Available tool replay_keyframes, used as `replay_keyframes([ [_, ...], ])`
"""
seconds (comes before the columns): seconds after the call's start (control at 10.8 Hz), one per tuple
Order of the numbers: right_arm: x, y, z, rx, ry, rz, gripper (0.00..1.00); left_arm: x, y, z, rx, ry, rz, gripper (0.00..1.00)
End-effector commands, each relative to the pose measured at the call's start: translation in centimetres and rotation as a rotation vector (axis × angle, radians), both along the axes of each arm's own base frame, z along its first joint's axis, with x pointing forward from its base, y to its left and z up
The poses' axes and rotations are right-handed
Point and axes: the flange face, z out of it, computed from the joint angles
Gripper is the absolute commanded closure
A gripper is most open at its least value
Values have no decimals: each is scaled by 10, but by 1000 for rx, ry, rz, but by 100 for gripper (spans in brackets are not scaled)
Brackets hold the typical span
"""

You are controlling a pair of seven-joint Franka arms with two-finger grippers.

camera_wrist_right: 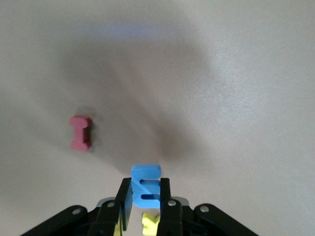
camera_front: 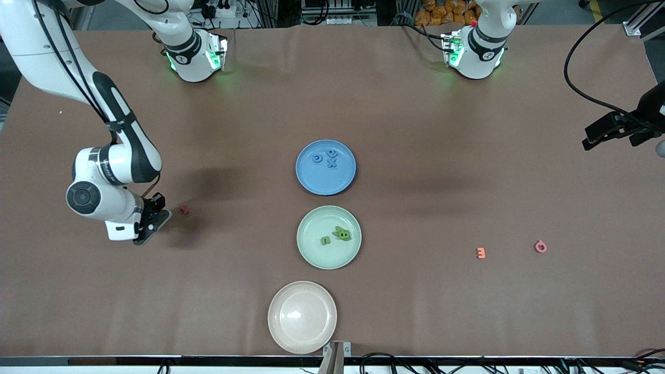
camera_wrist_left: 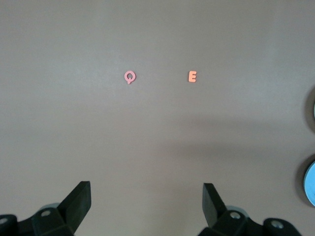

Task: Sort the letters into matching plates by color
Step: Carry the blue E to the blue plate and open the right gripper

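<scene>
Here, right hand (camera_wrist_right: 142, 196) clamped on blue letter (camera_wrist_right: 145, 184), left hand (camera_wrist_left: 147, 206) waiting, fingers apart.

matt brown table (camera_front: 415, 291), glossy plates (camera_front: 283, 332)

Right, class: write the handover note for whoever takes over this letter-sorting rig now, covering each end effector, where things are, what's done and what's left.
Right end effector: shut on a blue letter, low over the table by a red letter; a yellow letter lies beneath it.
Left end effector: open, waiting over its end of the table.
Done: three blue letters in the blue plate, green ones in the green plate.
Left: drop the held letter in the blue plate.
</scene>
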Motion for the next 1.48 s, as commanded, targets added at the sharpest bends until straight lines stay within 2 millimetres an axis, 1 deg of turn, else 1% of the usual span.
replay_keyframes([
  [0.0, 19, 43, 69, 35, 59, -97, 100, 0, -3, 11, 21, -23, -30, 0],
  [0.09, 18, 77, 78, 27, 67, -151, 100, -2, -9, 13, 22, -21, -42, 0],
  [0.19, 14, 115, 86, 19, 59, -224, 100, -3, -9, 13, 20, -20, -42, 0],
  [0.28, 6, 162, 89, 10, 50, -300, 100, -3, -8, 13, 20, -20, -40, 0],
  [0.37, -8, 215, 91, 2, 44, -394, 100, -3, -8, 13, 20, -17, -42, 0],
  [0.56, -39, 304, 90, 14, 43, -525, 100, -3, -9, 12, 22, -15, -43, 0],
  [0.65, -56, 344, 86, 28, 48, -584, 100, -3, -9, 12, 20, -15, -43, 0],
  [0.83, -90, 410, 73, 35, 40, -694, 100, -3, -9, 12, 20, -15, -43, 0],
  [0.93, -111, 444, 61, 39, 40, -749, 100, -3, -9, 12, 20, -15, -43, 0],
  [1.02, -128, 467, 51, 36, 37, -784, 100, -3, -9, 12, 22, -15, -43, 0],
  [1.11, -139, 479, 46, 27, 40, -805, 100, -3, -9, 12, 22, -15, -43, 0],
  [1.2, -144, 484, 44, 22, 43, -809, 73, -3, -10, 12, 20, -15, -43, 0],
  [1.3, -144, 484, 44, 16, 49, -829, 1, -3, -10, 12, 22, -15, -43, 0],
  [1.39, -144, 484, 49, 15, 47, -829, 0, -3, -10, 12, 22, -15, -43, 0],
])
